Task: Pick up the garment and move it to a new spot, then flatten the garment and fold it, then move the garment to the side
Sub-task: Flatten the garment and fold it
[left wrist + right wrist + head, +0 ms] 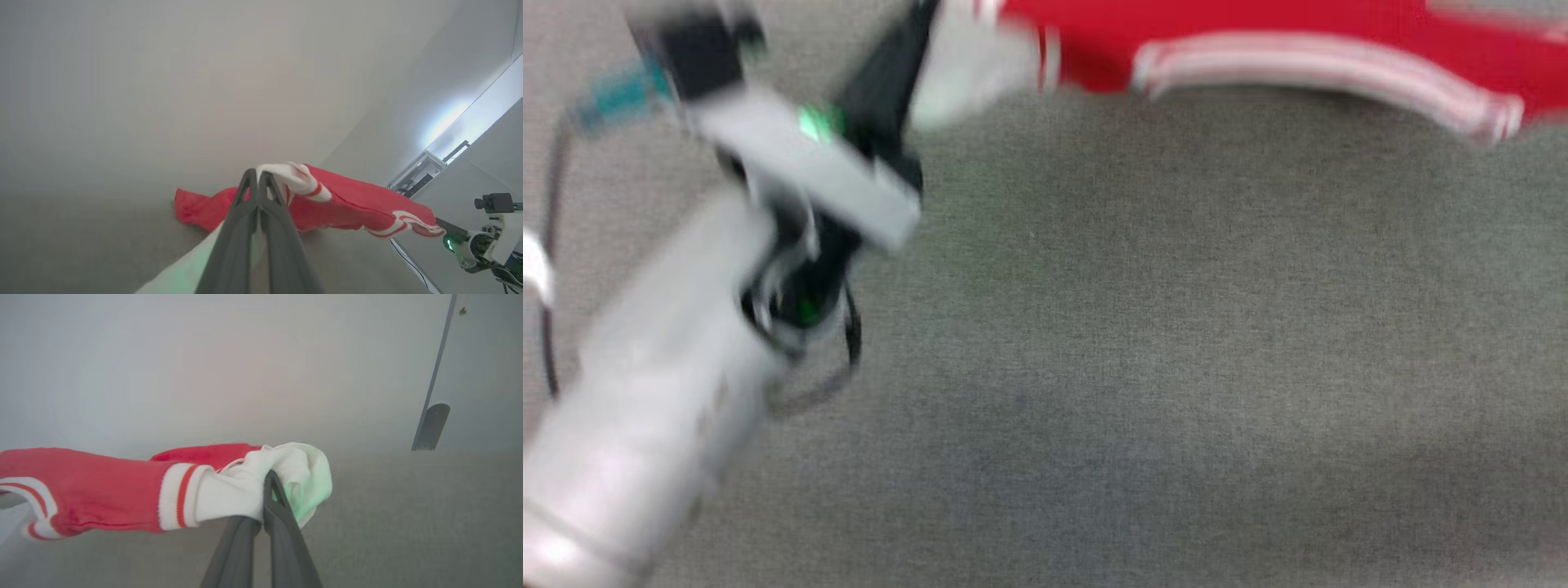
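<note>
Count: 1 garment [1258,33], 2 pincers, 1 pale forearm [662,367] in head view.

Garment is strung btw the two pincers, above the grey surface [1176,367].

Left pincer [258,174]: fingers pressed together, nipping a white bit w/ a red-striped cuff right at the tips. Right pincer [267,482]: also closed, pinching the white panel, which bunches over the tips and has a green tint.

Head view (badly blurred): forearm comes in from lower left. Its dark fingers reach the top edge and meet the garment's white end. Red body + 1 long striped band run off to the right along the top edge. Green light [813,122] on the wrist.

Left wrist view adds: garment's far end, striped trim, meeting the right pincer's dark finger at lower right, w/ that arm's wrist behind it. Also a red lump [196,208] low on the surface, left of the fingers. Part of the garment or a separate cloth, can't tell.

Right wrist view adds: 2 striped bands, 1 straight beside the white panel, 1 curved at the far left edge. Red body droops a little below the grip. Pale wall [204,355] behind.

Long axis: left-right across head view, white end at the left pincer, striped end out to the robot's right.
</note>
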Tool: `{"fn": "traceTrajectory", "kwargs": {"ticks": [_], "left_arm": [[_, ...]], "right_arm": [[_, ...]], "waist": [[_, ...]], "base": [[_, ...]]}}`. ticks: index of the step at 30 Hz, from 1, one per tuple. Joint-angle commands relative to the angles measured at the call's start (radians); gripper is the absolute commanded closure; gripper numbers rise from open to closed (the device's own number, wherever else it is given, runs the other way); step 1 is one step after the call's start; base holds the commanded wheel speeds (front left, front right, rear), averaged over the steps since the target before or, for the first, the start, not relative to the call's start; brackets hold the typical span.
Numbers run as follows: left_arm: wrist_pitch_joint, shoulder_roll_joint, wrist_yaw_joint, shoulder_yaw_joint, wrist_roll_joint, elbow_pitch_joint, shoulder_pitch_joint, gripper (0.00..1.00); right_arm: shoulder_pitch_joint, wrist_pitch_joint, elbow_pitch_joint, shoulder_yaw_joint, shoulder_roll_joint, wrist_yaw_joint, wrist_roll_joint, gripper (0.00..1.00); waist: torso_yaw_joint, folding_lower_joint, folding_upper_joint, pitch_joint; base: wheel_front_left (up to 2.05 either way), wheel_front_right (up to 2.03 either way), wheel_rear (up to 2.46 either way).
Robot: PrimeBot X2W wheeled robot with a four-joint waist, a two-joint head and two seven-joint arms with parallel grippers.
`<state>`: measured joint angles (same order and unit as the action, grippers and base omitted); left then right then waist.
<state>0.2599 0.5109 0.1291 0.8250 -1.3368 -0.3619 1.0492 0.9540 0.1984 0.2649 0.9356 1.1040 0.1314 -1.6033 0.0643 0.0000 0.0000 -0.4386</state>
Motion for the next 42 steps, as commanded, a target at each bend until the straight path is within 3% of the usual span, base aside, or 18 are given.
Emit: {"fn": "traceTrajectory", "kwargs": {"ticks": [1, 4, 11, 19, 31, 36, 42], "left_arm": [[0.005, 0.016, 0.002, -0.015, -0.011, 0.033, -0.075, 1.00], [0.006, 0.037, 0.002, -0.050, -0.017, 0.117, -0.227, 1.00], [0.006, 0.083, 0.002, -0.056, -0.033, 0.302, -0.474, 1.00], [0.004, 0.129, 0.003, -0.081, -0.011, 0.436, -0.684, 1.00], [-0.014, 0.286, 0.003, -0.004, -0.015, 0.640, -0.867, 1.00], [-0.038, 0.345, -0.005, 0.008, -0.027, 0.727, -0.906, 1.00], [-0.068, 0.335, -0.031, 0.018, -0.023, 0.714, -0.882, 1.00]], "right_arm": [[-0.061, 0.015, -0.046, 0.012, 0.042, -0.001, -0.021, 1.00], [-0.165, 0.034, -0.152, 0.039, 0.117, -0.001, -0.049, 1.00], [-0.308, 0.054, -0.298, 0.095, 0.223, -0.001, -0.095, 1.00], [-0.433, 0.062, -0.441, 0.177, 0.304, -0.001, -0.124, 1.00], [-0.557, 0.066, -0.561, 0.248, 0.345, -0.001, -0.147, 1.00], [-0.586, 0.066, -0.554, 0.251, 0.346, -0.001, -0.137, 1.00], [-0.590, 0.029, -0.526, 0.247, 0.346, -0.001, -0.126, 1.00]], "waist": [[-0.015, 0.0000, 0.0000, 0.022], [-0.019, 0.0000, 0.0000, 0.035], [-0.026, 0.0000, 0.0000, 0.045], [-0.033, 0.0000, 0.0000, 0.056], [-0.024, 0.0000, 0.0000, 0.057], [-0.020, 0.0000, 0.0000, 0.053], [-0.016, 0.0000, 0.0000, 0.046]], "base": [[0.00, 0.00, 0.00], [0.00, 0.00, 0.00], [0.00, 0.00, 0.00], [0.00, 0.00, 0.00], [0.00, 0.00, 0.00], [0.00, 0.00, 0.00], [0.00, 0.00, 0.00]]}}
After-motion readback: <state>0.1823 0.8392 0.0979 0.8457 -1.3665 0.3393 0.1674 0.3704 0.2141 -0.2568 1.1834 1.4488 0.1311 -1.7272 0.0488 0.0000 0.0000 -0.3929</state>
